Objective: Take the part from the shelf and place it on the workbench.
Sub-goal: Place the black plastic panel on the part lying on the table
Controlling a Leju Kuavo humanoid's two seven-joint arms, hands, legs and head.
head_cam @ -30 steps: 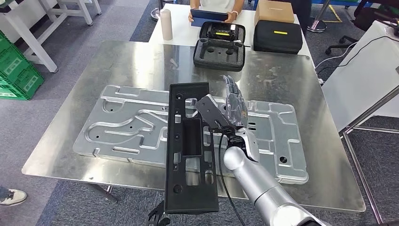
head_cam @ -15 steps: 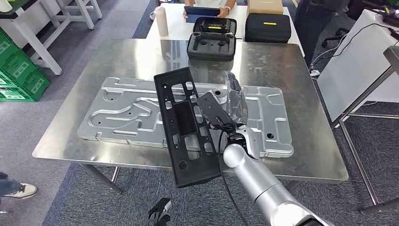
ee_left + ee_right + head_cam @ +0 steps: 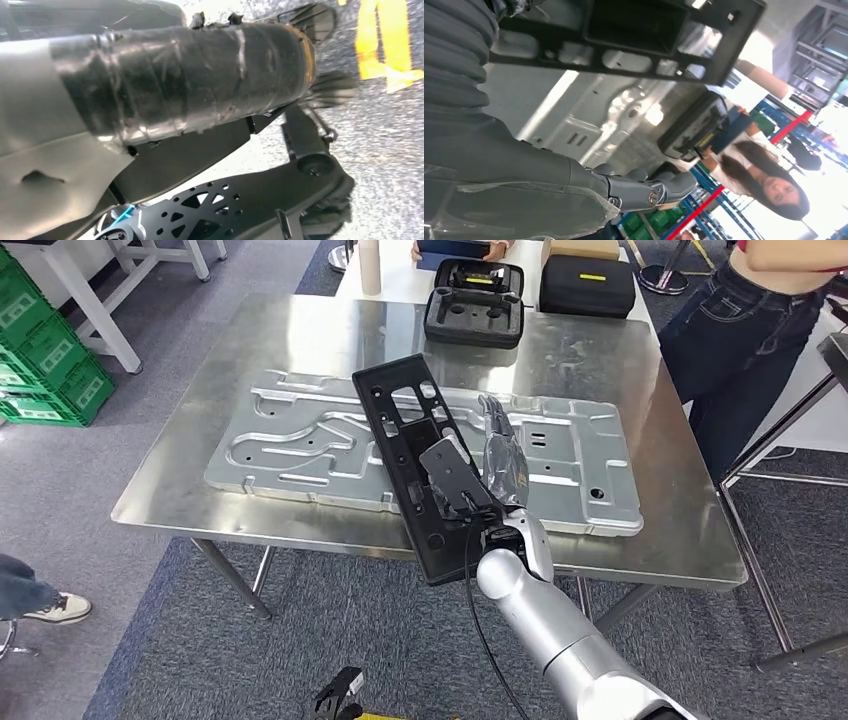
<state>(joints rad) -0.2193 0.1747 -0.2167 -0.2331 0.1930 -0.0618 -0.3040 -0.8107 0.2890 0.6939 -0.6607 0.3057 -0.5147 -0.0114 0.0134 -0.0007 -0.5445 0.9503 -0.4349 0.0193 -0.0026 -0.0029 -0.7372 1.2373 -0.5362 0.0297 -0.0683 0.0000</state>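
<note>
While the right hand (image 3: 490, 465) grips the black part (image 3: 415, 455) along its right edge, the part hangs tilted over the desk's (image 3: 200, 430) near edge, far end above the big alu plate (image 3: 300, 435), near end sticking out past the desk over the carpet. Fingers (image 3: 497, 430) point away from the robot, wrapped in clear film; thumb side hidden behind the wrist cam. Right wrist view: part (image 3: 624, 35) w/ its cutouts just beside the hand (image 3: 524, 165), plate below. Left hand: can't tell its state. Open foam case (image 3: 474, 306) and closed black case (image 3: 588, 285) sit at the desk's far side. Person in jeans (image 3: 735, 350) stands at the right corner.
</note>
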